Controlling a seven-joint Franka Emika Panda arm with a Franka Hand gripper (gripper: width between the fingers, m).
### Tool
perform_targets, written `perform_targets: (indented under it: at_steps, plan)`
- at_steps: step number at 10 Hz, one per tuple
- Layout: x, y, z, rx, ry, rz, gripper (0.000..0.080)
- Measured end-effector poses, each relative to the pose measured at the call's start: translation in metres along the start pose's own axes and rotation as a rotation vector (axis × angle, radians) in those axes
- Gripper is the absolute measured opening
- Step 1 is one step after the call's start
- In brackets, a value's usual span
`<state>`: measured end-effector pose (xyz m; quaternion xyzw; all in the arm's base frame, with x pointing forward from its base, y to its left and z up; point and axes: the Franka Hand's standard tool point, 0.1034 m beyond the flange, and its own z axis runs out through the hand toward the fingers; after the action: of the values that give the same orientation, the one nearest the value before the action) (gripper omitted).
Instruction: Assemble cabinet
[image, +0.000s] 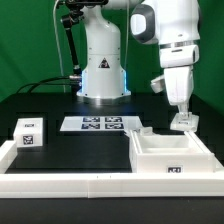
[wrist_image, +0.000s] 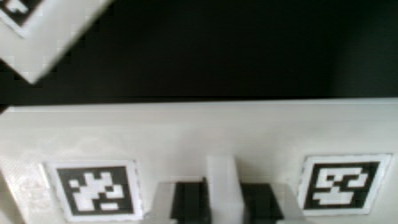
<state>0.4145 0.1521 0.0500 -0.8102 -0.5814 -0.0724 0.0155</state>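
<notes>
White plastic, blocky and tagged: the cabinet sits on the black desk toward the exterior view's right, tucked into a corner of the white raised border, which I judge is there to brace it. It lies as an open tray, its hollow facing up. Its long axis seems to run across the exterior view, though foreshortening makes that uncertain. My hand points down behind its far wall. In the wrist view my dark fingers press together on a thin upright white rib between two square tags, clamped on a separate white piece, probably to shift or turn it. A small tagged white block waits well apart, to the left of the marker board.
</notes>
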Motion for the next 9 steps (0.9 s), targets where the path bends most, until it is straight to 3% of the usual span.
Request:
perform_targets:
  at_steps: [1,3,7,9]
  plan:
    - [-0.011,0.014,-0.01,-0.008,-0.013,-0.013,0.0068]
    - [-0.023,0.03,-0.014,-0.015,-0.02,-0.038,0.0068]
    - [-0.025,0.029,-0.012,-0.012,-0.02,-0.076,0.0068]
    - [-0.027,0.037,-0.007,-0.007,-0.02,-0.178,0.0068]
